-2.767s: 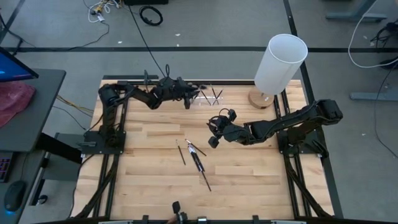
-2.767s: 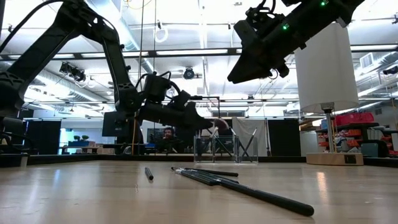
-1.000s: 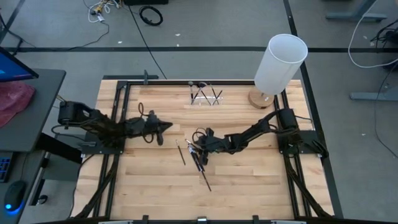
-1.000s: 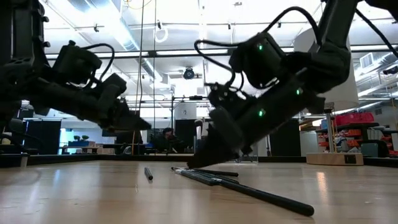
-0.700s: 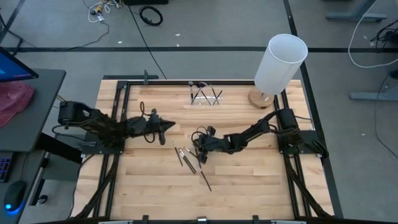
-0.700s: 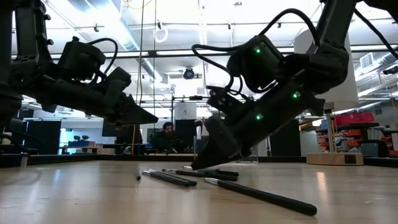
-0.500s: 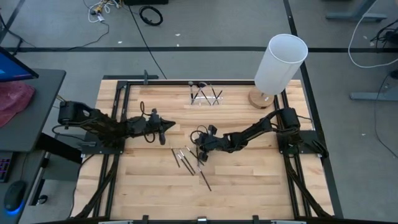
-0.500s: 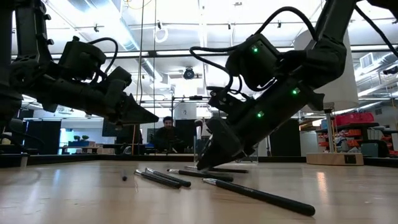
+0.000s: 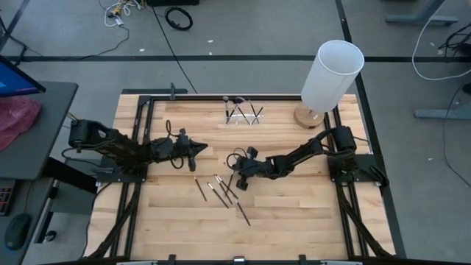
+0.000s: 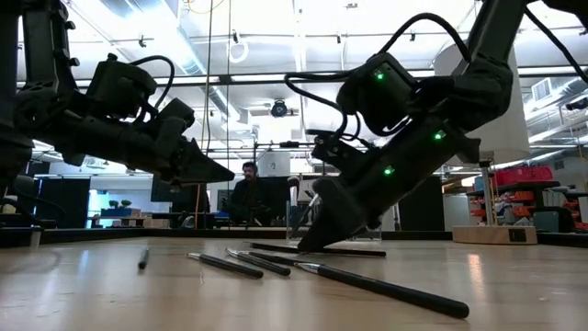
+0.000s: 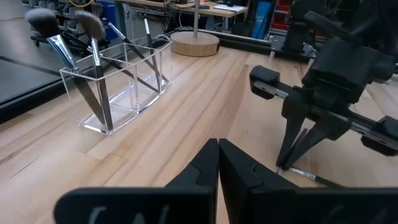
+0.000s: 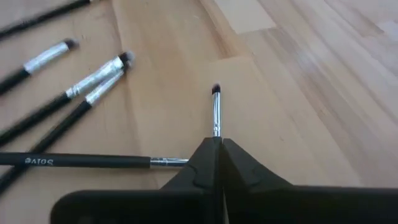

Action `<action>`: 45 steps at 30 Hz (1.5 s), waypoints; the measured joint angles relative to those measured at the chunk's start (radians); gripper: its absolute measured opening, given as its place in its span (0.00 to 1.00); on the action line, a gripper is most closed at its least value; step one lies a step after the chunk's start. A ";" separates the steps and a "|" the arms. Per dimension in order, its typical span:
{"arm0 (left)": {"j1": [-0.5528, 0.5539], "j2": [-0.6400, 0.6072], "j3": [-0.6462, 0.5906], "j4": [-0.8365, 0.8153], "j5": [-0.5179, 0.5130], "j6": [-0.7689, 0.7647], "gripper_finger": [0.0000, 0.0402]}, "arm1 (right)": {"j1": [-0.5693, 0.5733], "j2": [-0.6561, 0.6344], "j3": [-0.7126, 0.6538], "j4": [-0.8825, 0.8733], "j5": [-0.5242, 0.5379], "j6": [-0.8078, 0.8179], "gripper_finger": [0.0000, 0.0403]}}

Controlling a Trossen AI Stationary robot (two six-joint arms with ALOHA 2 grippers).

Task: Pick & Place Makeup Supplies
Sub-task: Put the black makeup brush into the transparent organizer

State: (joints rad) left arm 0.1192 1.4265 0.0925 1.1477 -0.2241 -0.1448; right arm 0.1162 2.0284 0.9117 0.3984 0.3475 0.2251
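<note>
Several thin dark makeup brushes (image 9: 221, 190) lie fanned out on the wooden table near its middle; their silvery ferrules (image 12: 93, 78) show in the right wrist view. My right gripper (image 9: 235, 182) slants down among them, its tips at the tabletop, shut on one thin brush (image 12: 216, 115). My left gripper (image 9: 194, 151) hovers shut above the table, left of the brushes, with nothing in it. A small clear holder (image 9: 243, 114) with brushes standing in it sits at the far middle. My right gripper pinches one thin brush between its two fingertips (image 12: 208, 152). The silvery ferrule and small bristle tip (image 12: 216, 91) stick straight out ahead of the fingers, along their line. The fingers slant down from the table's right. The brush lies low along the tabletop; the pinched part is hidden.
A tall white cylinder (image 9: 333, 73) on a round wooden base stands at the far right. A long black brush (image 12: 74, 160) ends right beside my right fingers. One more long brush (image 9: 243, 212) lies toward the near edge. A person shows in the room beyond the table.
My right gripper has shut at the tabletop among the brushes. The bundle of brushes has spread out, and several have slid or rolled toward the table's left, so they now lie fanned apart.
</note>
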 joint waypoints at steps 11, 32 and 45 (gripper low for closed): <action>0.000 0.000 0.000 0.000 0.019 0.000 0.03 | 0.000 -0.107 0.000 -0.013 0.006 -0.042 0.02; -0.026 0.000 0.198 0.019 0.423 0.153 0.34 | -0.019 -0.116 0.004 0.785 -0.165 -0.234 0.02; -0.078 0.000 0.302 0.020 0.402 0.235 0.37 | -0.018 -0.116 0.004 0.841 -0.169 -0.261 0.03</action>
State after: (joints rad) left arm 0.0409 1.4269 0.3943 1.1681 0.1783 0.0903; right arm 0.0983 1.9129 0.9154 1.2396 0.1788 -0.0360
